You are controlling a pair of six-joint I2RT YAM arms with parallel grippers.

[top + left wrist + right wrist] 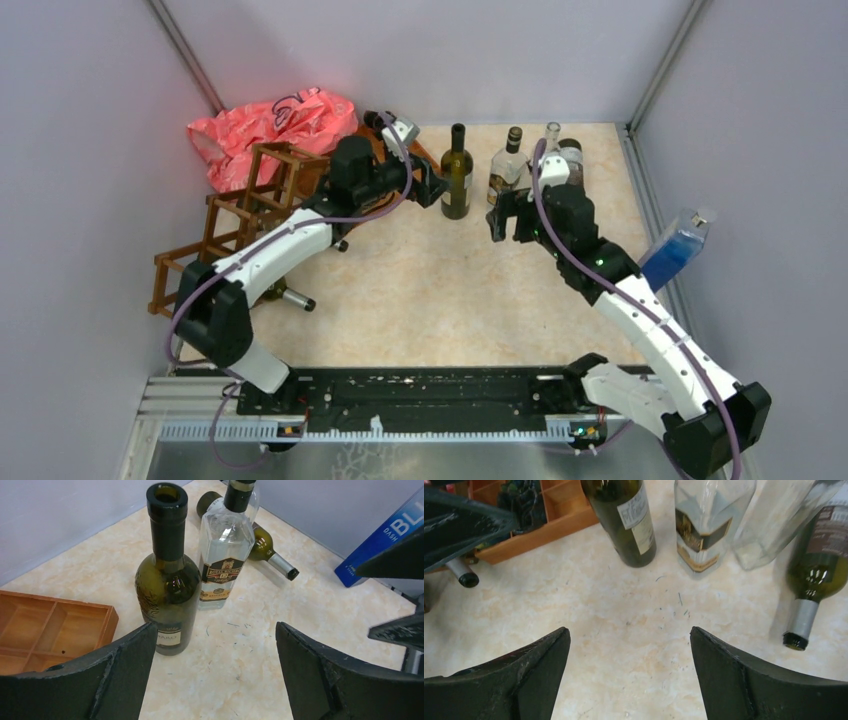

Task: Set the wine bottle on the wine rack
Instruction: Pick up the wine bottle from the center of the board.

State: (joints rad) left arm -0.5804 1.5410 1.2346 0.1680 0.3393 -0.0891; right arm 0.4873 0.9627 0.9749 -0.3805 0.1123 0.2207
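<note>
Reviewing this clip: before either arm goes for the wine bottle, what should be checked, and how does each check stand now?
1. Wine bottle upright, standing free: ok.
2. Left fingers open, empty: ok.
3. Right fingers open, empty: ok.
4. Wine bottle between the left fingers: not ok; it stands beyond their tips.
5. Gap to the clear bottle: ok in the top view, though narrow.
6. Free cell in the rack: ok; the upper cells look empty.
</note>
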